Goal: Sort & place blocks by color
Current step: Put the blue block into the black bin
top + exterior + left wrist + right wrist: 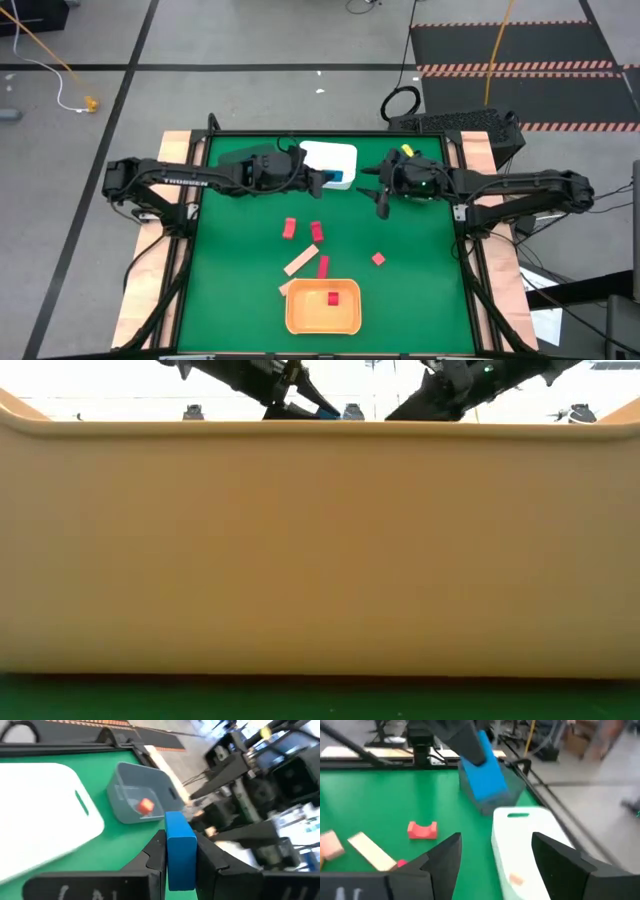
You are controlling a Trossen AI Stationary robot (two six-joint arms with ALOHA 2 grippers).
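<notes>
High view shows you the green table (pixel 230 290) first, then the orange bin (pixel 322 308) at the near edge with one red block (pixel 333 298) inside, and the white bin (pixel 330 162) at the far edge.

The left gripper (pixel 180 855) is clamped on a blue block (pixel 180 851), held upright so that its long axis runs across the fingers. It hangs over the white bin, over its near part. In the left wrist view you see a grey bin (pixel 150 785) ahead of the block with something red-orange inside it; I cannot tell which bin is meant for blue, so the coming move turns on this.

The right gripper (pixel 495 855) has its fingers apart and holds nothing. It hovers near the right side of the white bin, and it faces the blue block, so the two arms are close together here. This is what could stand in your way.

Loose pieces lie well apart from both grippers, mid-table: red blocks (pixel 290 228) and a tan bar (pixel 301 262).
</notes>
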